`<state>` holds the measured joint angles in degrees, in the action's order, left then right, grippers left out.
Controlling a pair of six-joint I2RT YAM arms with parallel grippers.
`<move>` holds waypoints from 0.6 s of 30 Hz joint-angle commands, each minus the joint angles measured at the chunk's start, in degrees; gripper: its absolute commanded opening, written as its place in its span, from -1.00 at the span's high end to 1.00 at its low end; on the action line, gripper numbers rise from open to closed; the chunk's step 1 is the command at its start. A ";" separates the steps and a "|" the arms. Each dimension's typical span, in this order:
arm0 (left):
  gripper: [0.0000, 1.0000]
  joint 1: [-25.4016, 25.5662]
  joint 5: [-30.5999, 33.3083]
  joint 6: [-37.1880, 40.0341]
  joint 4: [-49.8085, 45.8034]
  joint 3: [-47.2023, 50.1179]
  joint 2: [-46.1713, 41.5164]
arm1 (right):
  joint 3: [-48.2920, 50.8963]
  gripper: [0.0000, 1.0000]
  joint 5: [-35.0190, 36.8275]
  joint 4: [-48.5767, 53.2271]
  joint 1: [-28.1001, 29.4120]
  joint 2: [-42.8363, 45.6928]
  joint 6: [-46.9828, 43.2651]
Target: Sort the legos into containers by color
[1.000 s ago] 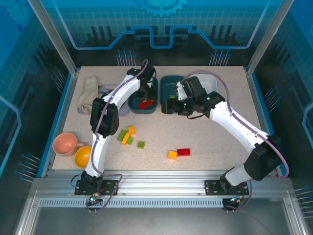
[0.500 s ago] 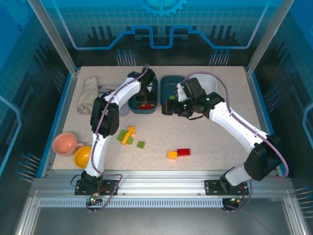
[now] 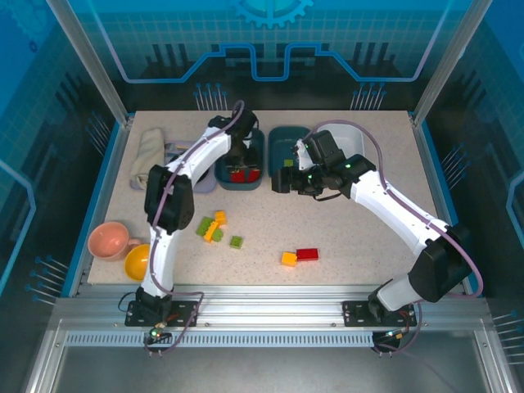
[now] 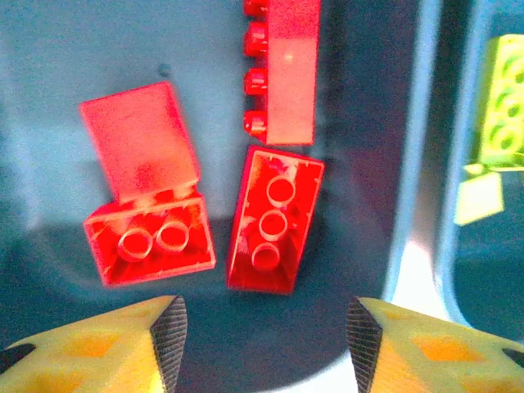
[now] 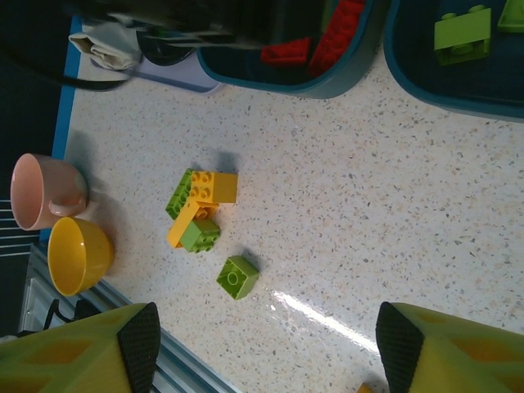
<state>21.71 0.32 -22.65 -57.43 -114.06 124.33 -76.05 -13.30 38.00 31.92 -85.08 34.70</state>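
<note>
Left tool: stood open and empty, four red legos lay just ahead in the teal tray
Right tool: stood open, empty, green lego ahead on worktop

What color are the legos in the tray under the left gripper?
Red; the left wrist view shows those legos best.

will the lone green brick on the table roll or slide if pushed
The lone green brick looks boxy and flat-sided, so it would probably slide, not roll. Small hard plastic, likely light, so a nudge may spin it.
</note>
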 commanded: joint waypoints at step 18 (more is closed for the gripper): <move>-0.40 -3.08 5.89 -31.16 -0.92 59.20 -71.08 | -7.14 -0.48 12.35 5.43 24.87 -17.53 -9.85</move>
<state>18.63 3.62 -48.29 -54.46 -57.54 59.53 -79.68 -2.81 42.39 56.58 -100.18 24.95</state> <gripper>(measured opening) 0.696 0.737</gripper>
